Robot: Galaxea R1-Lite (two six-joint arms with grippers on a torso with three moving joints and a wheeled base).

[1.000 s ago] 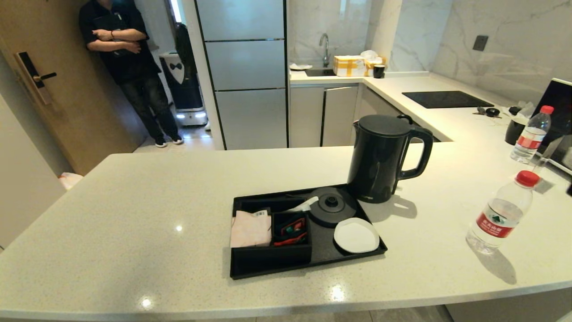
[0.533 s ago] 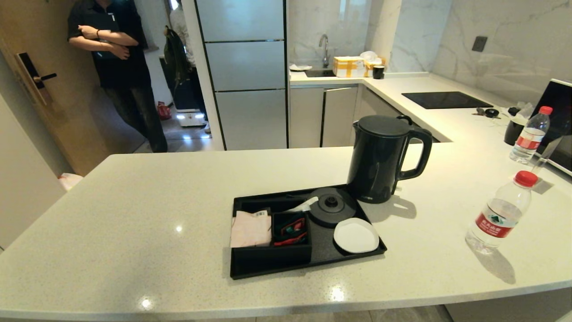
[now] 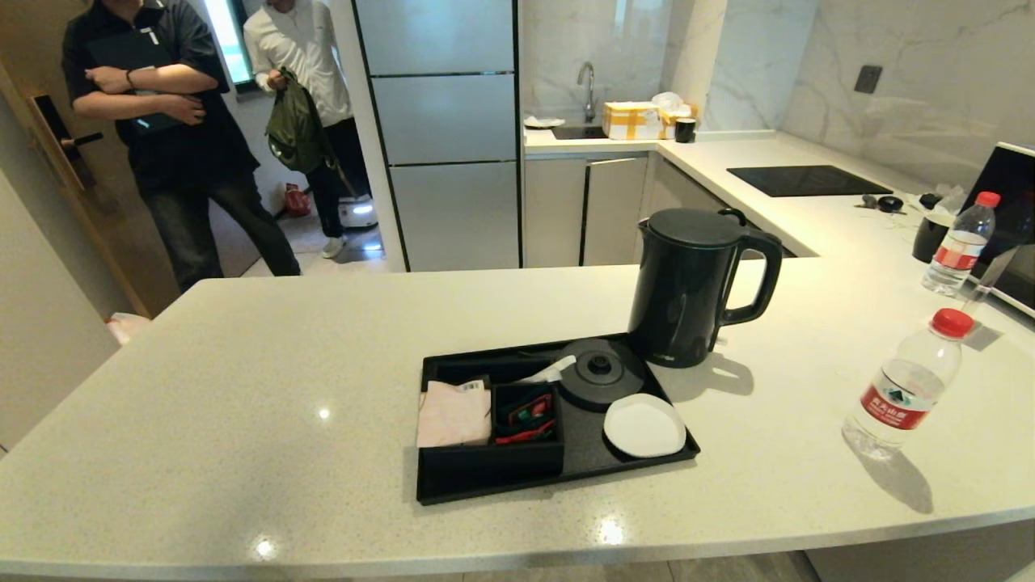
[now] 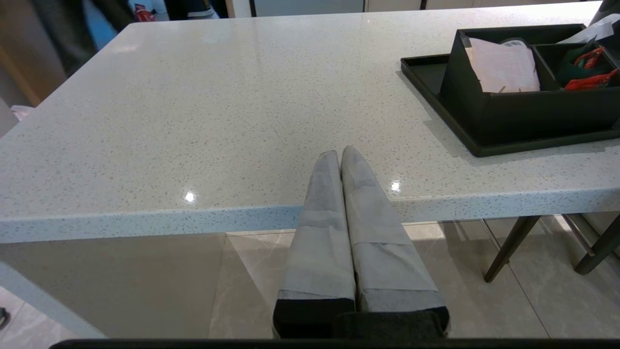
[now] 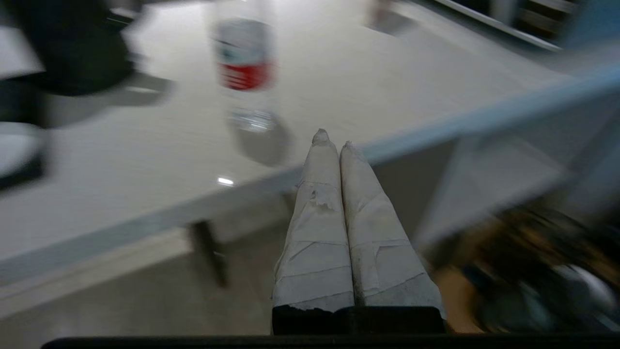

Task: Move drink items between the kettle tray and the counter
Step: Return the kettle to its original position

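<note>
Black kettle (image 3: 687, 287) off base, beside tray (image 3: 437, 485). Right end effector (image 5: 330, 140) closed, empty, above surface (image 3: 242, 388) height, beyond front edge; open wide before bottle (image 5: 244, 63).

You were in a kitchen. A stone counter (image 3: 242, 364) ran round to a sink tap (image 3: 588, 85), a black hob (image 3: 808, 179) and tall cabinets (image 3: 443, 129).

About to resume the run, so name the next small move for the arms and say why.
Probably open the right gripper and reach toward the water bottle. Both grippers are shut, empty and off the counter; the bottle stands on it on the right, nearest that arm. The kettle is off its base; the left gripper hangs at the front edge.
</note>
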